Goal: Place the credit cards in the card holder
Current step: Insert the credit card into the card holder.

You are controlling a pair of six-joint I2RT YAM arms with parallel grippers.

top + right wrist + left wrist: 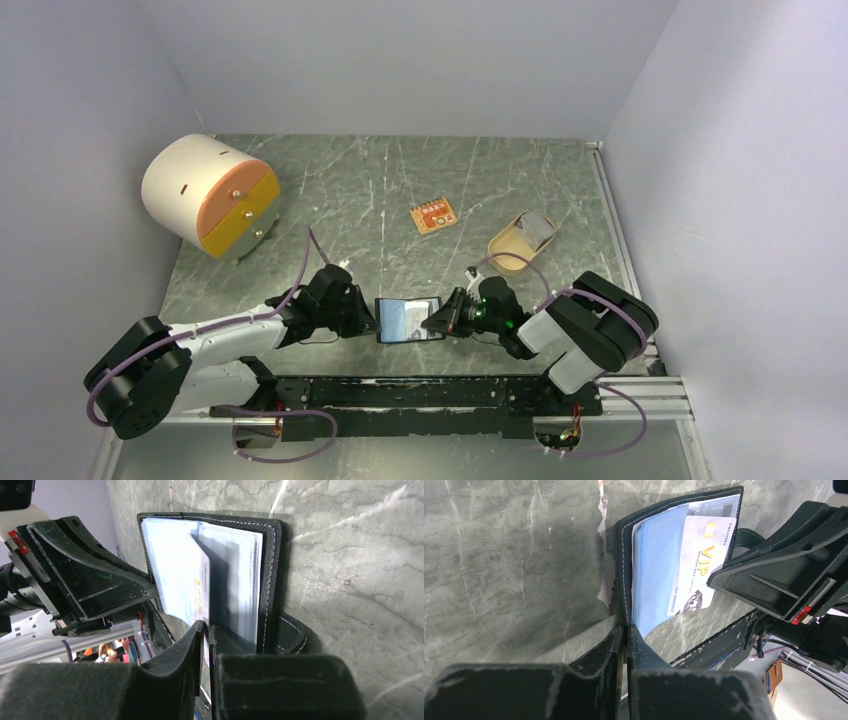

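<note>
The black card holder (pixel 410 320) lies open between both arms, its bluish clear pockets facing up. My left gripper (pixel 368 318) is shut on the holder's black left edge (pixel 624 555), fingertips pinched together at the seam (pixel 626 627). A pale credit card (pixel 701 565) printed VIP sits partly inside a clear pocket. My right gripper (pixel 440 318) is closed on that card's outer edge (pixel 200 595), with the card running between its fingertips (pixel 207 627). The holder's snap tab (pixel 292 632) sticks out beside the right fingers.
A tan oval tray (pixel 505 250) with a grey card-like piece (pixel 538 228) leaning in it stands behind the right arm. An orange patterned square (pixel 433 216) lies at mid-table. A white cylinder with orange, yellow and grey-green drawers (pixel 210 195) stands back left. A black rail (pixel 440 392) runs along the near edge.
</note>
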